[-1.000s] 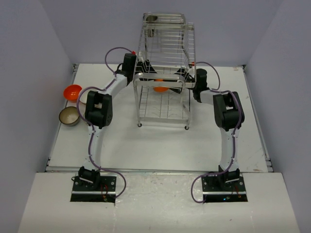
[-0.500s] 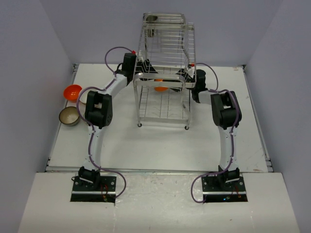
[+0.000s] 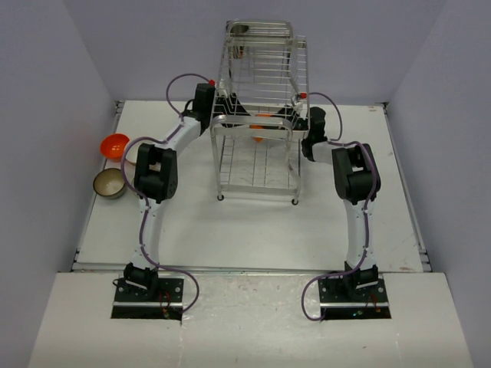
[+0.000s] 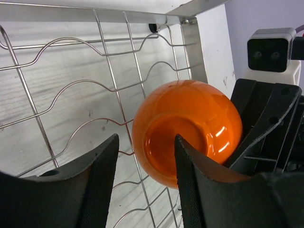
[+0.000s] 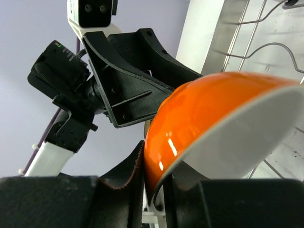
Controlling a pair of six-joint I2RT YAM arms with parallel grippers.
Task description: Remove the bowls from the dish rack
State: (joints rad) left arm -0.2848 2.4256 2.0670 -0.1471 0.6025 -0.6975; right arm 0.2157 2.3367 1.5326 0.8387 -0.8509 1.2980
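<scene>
Right gripper (image 5: 154,187) is pinched onto the rim of the orange bowl (image 5: 213,109), which hangs tilted just past its fingertips, inside the dish rack (image 4: 95,13). It's glossy, bright orange outside and pale inside. I'd call it light and rigid, but that shine says slippery, so the rim is the place to hold, seated deep between the fingers. Left gripper (image 4: 146,142) stands half open, gripping nothing, the bowl's underside right in front of it.
</scene>
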